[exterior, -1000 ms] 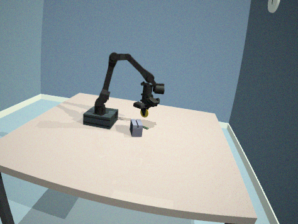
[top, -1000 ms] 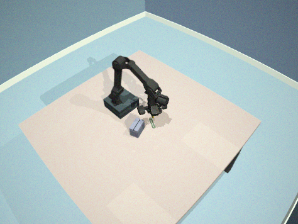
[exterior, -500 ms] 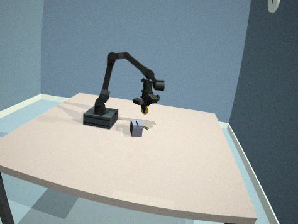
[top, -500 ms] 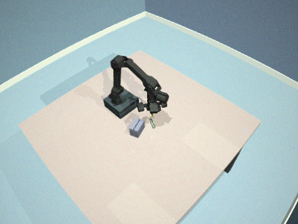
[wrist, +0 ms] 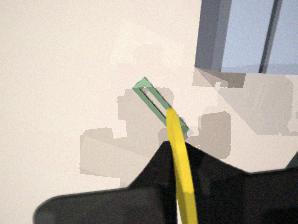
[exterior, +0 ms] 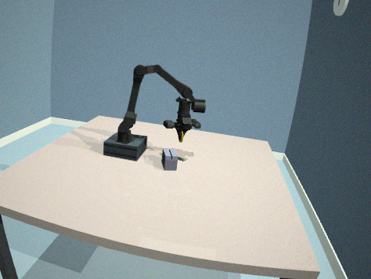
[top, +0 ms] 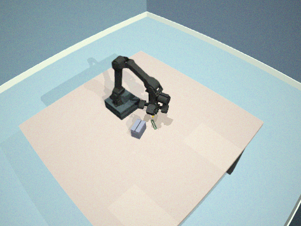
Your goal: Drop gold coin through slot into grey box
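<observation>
The gold coin [top: 152,116] [exterior: 181,136] [wrist: 180,160] is upright on edge, held above the table. My gripper [exterior: 181,135] [wrist: 172,147] is shut on it; in the top view the fingertips are mostly hidden by the gripper's body. The green holder [top: 153,124] [exterior: 181,158] [wrist: 153,102] lies on the table below, its groove empty where it shows. The grey box [top: 138,129] [exterior: 170,161] [wrist: 210,37] is closed and stands beside the holder. Its slot [top: 138,126] [exterior: 171,153] [wrist: 270,35] shows as a dark line. In the wrist view the slot and the coin's edge are not parallel.
The arm's dark base block [top: 121,108] [exterior: 124,150] stands on the table [top: 95,152] [exterior: 117,196], behind and to the left of the box in the exterior view. The box's upright walls are the nearest obstacle to the gripper.
</observation>
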Robot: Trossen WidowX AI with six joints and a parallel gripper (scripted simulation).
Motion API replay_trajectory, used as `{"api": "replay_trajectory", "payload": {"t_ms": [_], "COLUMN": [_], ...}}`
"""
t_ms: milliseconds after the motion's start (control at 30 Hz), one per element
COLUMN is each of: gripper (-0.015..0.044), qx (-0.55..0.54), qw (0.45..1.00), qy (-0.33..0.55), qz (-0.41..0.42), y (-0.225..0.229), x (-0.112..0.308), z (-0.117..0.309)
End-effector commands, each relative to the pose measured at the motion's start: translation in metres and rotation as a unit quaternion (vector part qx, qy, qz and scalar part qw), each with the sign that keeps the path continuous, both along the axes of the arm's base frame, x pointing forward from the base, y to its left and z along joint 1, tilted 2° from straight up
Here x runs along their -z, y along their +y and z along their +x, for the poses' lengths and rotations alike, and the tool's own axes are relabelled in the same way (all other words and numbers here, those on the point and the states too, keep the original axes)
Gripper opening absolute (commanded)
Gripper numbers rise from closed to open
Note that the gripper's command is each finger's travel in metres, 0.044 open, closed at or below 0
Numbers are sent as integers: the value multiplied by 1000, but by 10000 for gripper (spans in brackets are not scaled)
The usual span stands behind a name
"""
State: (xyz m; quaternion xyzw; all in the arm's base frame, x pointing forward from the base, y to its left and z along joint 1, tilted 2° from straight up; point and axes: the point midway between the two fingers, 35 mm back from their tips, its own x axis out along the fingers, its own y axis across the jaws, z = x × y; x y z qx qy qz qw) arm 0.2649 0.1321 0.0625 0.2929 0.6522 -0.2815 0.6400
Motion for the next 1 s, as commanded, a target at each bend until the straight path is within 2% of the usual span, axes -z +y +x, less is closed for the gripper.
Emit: {"api": "replay_trajectory", "payload": {"t_ms": [0,333,967], "gripper": [0,0,0], "qx": [77,88,88], "qw": [997,996,996], "qy": [-1,0,-1], "qz": [-1,-1,-3], "y": [-1,-3,-52], "x": [-2,-2,-1], "z": [3,4,6]}}
